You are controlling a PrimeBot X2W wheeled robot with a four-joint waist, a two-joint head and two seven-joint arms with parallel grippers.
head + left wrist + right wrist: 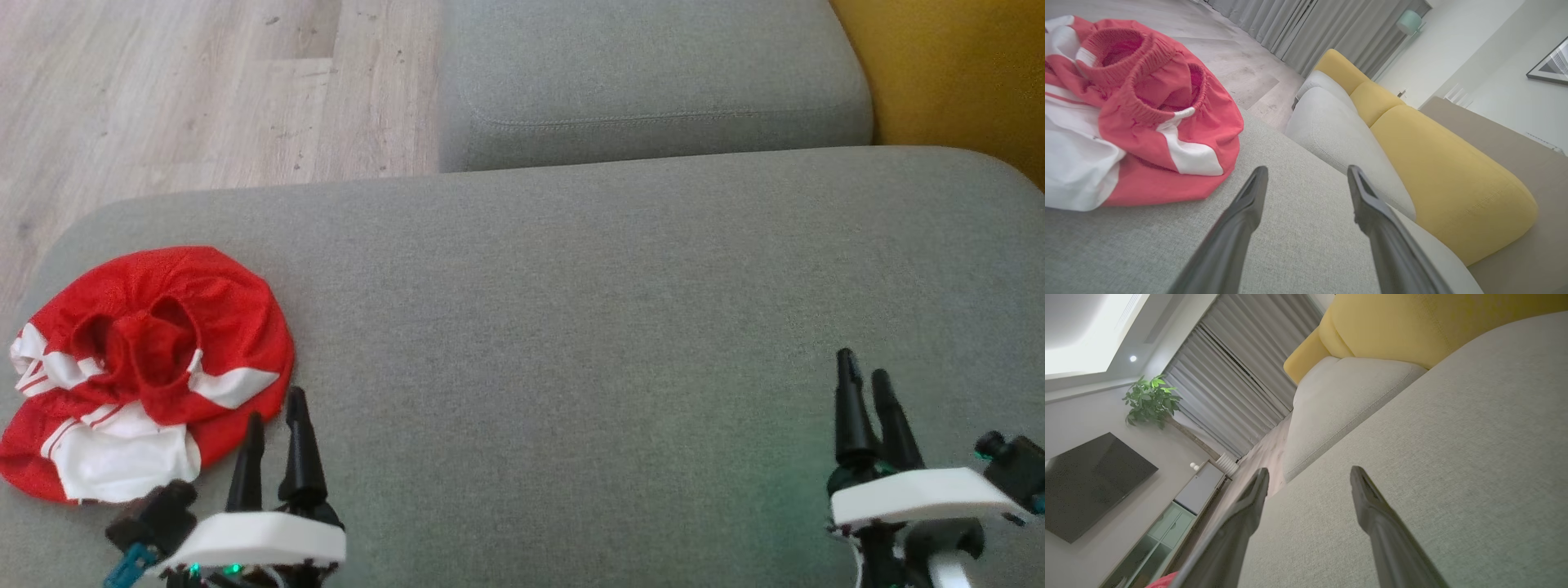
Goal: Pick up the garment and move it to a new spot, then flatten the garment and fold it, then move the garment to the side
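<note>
The crumpled red-and-white garment lies at the left end of the grey seat cushion. Just beside it, the left gripper has its fingers spread wide, holding nothing. Toward the cushion's right end, the right gripper is likewise spread and empty

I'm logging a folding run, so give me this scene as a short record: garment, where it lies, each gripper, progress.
garment: red and white, crumpled in a heap
location: left end of the grey cushion
left gripper: open, beside the garment, holding nothing
right gripper: open, above bare cushion at the right
progress: garment not yet picked up
</note>
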